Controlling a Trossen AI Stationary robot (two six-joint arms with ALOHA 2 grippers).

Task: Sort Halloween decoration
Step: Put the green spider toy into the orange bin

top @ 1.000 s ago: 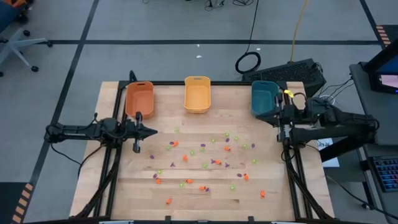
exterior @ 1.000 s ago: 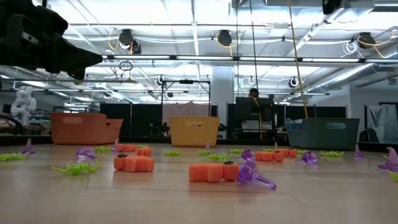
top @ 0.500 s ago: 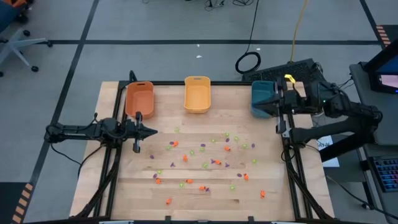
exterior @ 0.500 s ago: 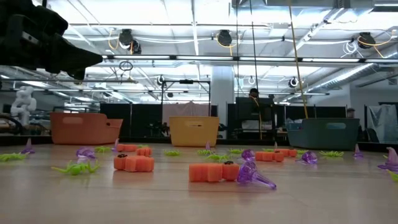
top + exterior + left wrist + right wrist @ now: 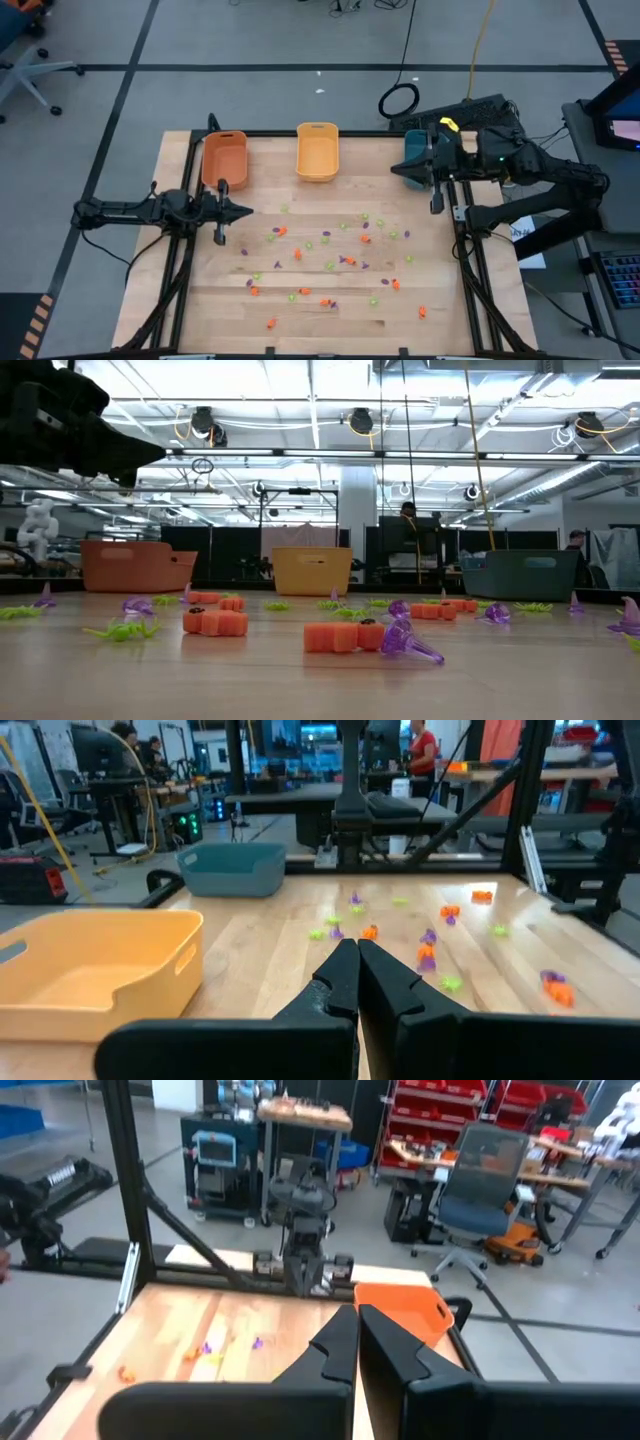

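My right gripper, fingers pressed together and seemingly empty, hovers beside the oblong teal plastic bin. My left gripper, equally closed, waits near tiny orange, green and purple trinkets scattered on the wooden table.

Robotics lab or workshop: red parts shelves, office chair, ceiling strip lights, floor cables, other rigs

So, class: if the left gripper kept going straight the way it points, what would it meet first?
Probably nothing: the shut left gripper points across the table above the scattered trinkets, though height is hard to judge.
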